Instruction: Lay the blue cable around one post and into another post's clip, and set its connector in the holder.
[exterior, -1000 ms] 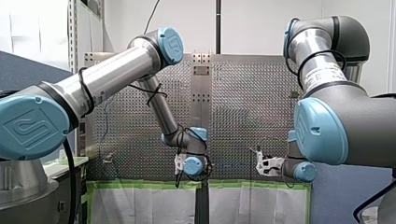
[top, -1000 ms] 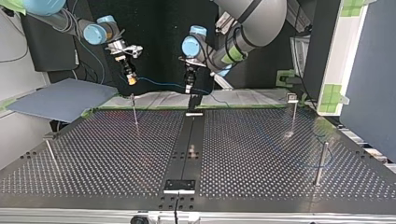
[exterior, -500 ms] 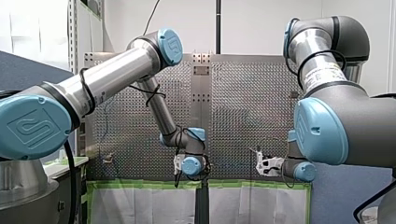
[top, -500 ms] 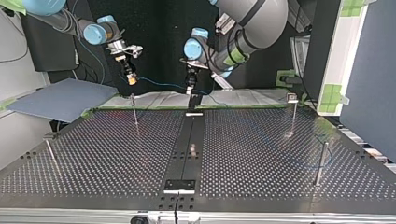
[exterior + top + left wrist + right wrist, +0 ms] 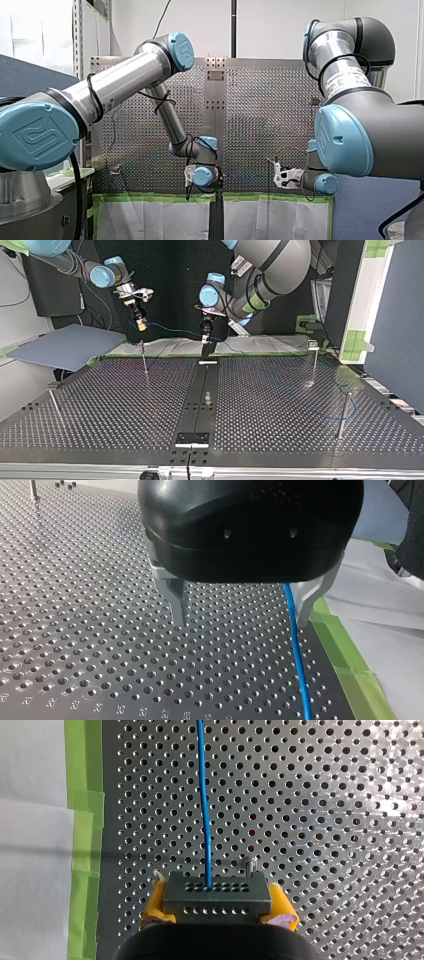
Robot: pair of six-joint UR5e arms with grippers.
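1. One connector (image 5: pixel 217 892) sits clamped in my right gripper (image 5: pixel 218 904). The yellow pads (image 5: pixel 156 902) are clenched on the block's two short ends.
2. The connector's long axis lies across the fingers, and its holed face points ahead, away from the gripper.
3. The blue cable (image 5: pixel 204 795) leaves that face near its middle. It runs straight ahead along the gripper's axis with one slight bend, parallel to the green tape (image 5: pixel 85 845).
4. In the top view the connector hangs above the far edge of the perforated table (image 5: pixel 125 405), just over a thin post (image 5: pixel 144 360).
5. From there the cable spans toward that view's right, sagging a little, and reaches my left gripper (image 5: pixel 205 340).
6. My left gripper is released, its metal fingers (image 5: pixel 177 602) spread well apart.
7. The cable passes between those fingers, close to the one on the tape side. Whether it touches that finger cannot be told.
8. Beyond the fingers the cable continues lengthwise over the table, beside the tape.
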